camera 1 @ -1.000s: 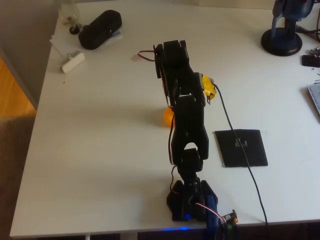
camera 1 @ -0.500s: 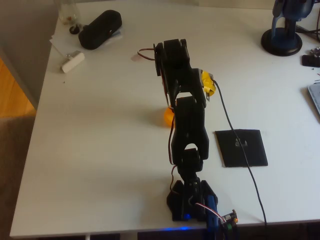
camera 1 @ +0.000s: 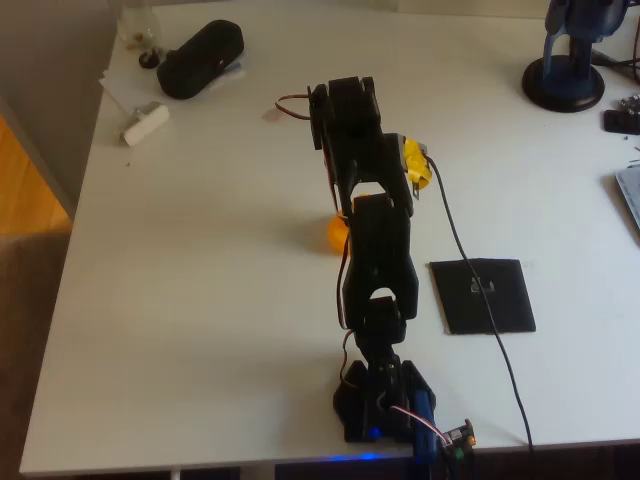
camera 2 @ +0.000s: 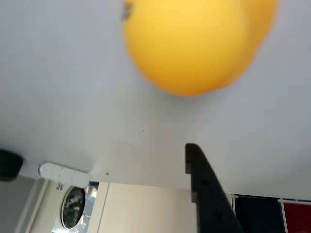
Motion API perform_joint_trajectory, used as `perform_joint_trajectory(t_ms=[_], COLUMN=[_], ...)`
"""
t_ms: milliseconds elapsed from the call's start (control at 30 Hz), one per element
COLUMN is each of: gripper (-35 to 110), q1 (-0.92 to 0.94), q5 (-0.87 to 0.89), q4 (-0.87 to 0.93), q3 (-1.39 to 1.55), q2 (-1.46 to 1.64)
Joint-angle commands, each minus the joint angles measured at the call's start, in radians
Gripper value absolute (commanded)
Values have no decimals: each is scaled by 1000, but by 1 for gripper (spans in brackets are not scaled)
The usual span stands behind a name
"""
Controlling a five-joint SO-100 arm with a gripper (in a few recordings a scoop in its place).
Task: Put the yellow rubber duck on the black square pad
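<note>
My overhead camera looks down on the whole white table (camera 1: 200,300) from well above, with the arm's base at the bottom edge of the picture. My wrist camera rides on the arm and sits very close to the yellow rubber duck (camera 2: 194,43), blurred by nearness. Both views share the duck (camera 1: 336,234) and the tabletop around it.

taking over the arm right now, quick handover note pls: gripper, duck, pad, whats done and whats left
Gripper: one dark finger shows in the wrist view, nothing in it; it is open.
Yellow rubber duck: on the white table just left of the arm in the overhead view, partly hidden by it; close ahead in the wrist view.
Black square pad: right of the arm, bare apart from a cable crossing it.
Done: nothing placed.
Left: grasp the duck, carry it right, set it on the pad.
</note>
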Motion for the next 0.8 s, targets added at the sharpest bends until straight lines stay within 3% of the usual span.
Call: perform_joint_trajectory(t_ms=[0, 767], gripper=[49, 49], q1=[-18, -9], q5=[-9, 0], q4=[-51, -44], q3=[-8, -3], q2=[41, -52])
